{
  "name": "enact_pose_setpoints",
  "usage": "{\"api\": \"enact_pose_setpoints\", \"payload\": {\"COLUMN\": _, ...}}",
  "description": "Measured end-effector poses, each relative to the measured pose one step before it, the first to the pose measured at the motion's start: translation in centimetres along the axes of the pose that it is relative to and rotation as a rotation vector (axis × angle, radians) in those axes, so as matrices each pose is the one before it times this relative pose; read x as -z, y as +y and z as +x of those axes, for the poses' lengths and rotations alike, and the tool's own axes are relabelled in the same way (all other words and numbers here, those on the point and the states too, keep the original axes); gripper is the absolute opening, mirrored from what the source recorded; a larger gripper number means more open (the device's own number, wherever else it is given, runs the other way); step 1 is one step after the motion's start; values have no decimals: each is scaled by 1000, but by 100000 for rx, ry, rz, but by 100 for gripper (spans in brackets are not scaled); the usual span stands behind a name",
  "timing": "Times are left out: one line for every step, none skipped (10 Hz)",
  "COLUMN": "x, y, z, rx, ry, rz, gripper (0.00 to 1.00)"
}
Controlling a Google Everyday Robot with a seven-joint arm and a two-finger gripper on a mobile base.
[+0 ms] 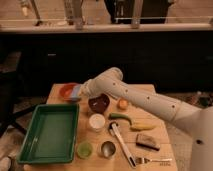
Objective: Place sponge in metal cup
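Left of centre, we see the gripper (78, 92) pinching the sponge (74, 93) above the orange plate (65, 90), well apart from the metal cup (108, 148).

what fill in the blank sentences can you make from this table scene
1. The gripper is above the ___ plate.
2. The metal cup stands right of the ___ cup.
3. The large tray on the left is ___.
4. The sponge is at the ___.

Missing words: orange; green; green; gripper
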Motion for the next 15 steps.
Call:
{"api": "enact_pose_setpoints", "payload": {"x": 366, "y": 435, "z": -347, "rx": -1403, "ry": 660, "rz": 694, "gripper": 0}}
{"api": "enact_pose_setpoints", "payload": {"x": -72, "y": -90, "z": -145, "rx": -13, "ry": -168, "rz": 245, "gripper": 0}}
{"api": "enact_pose_setpoints", "payload": {"x": -109, "y": -103, "z": -77, "rx": 119, "ry": -226, "rz": 94, "gripper": 0}}
{"api": "enact_pose_setpoints", "payload": {"x": 101, "y": 122, "z": 54, "rx": -196, "ry": 157, "rz": -64, "gripper": 0}}
{"api": "enact_pose_setpoints", "payload": {"x": 21, "y": 18, "z": 21, "rx": -31, "ry": 49, "rz": -6, "gripper": 0}}
{"api": "enact_pose_setpoints", "payload": {"x": -43, "y": -64, "z": -21, "rx": 86, "ry": -69, "rz": 35, "gripper": 0}}
{"api": "enact_pose_setpoints", "payload": {"x": -96, "y": -132, "z": -58, "rx": 186, "ry": -174, "rz": 78, "gripper": 0}}
{"api": "enact_pose_setpoints", "payload": {"x": 3, "y": -8, "z": 34, "rx": -68, "ry": -54, "rz": -61, "gripper": 0}}
{"api": "enact_pose_setpoints", "payload": {"x": 46, "y": 158, "z": 78, "rx": 134, "ry": -323, "rz": -451, "gripper": 0}}
{"api": "enact_pose_setpoints", "payload": {"x": 241, "y": 63, "z": -116, "rx": 3117, "ry": -2985, "rz": -3355, "gripper": 0}}
{"api": "enact_pose_setpoints", "payload": {"x": 606, "y": -271, "z": -462, "rx": 6625, "ry": -3742, "rz": -5573, "gripper": 0}}
{"api": "enact_pose_setpoints", "payload": {"x": 1139, "y": 222, "z": -387, "rx": 3983, "ry": -1502, "rz": -3529, "gripper": 0}}
{"api": "enact_pose_setpoints", "payload": {"x": 1315, "y": 529, "z": -1127, "rx": 3597, "ry": -2319, "rz": -3083, "gripper": 0}}
{"api": "enact_pose_setpoints", "payload": {"x": 717, "y": 68, "z": -576, "rx": 1729, "ry": -562, "rz": -1013, "gripper": 0}}
{"api": "enact_pose_setpoints", "payload": {"x": 307, "y": 8, "z": -801, "rx": 1569, "ry": -739, "rz": -404, "gripper": 0}}
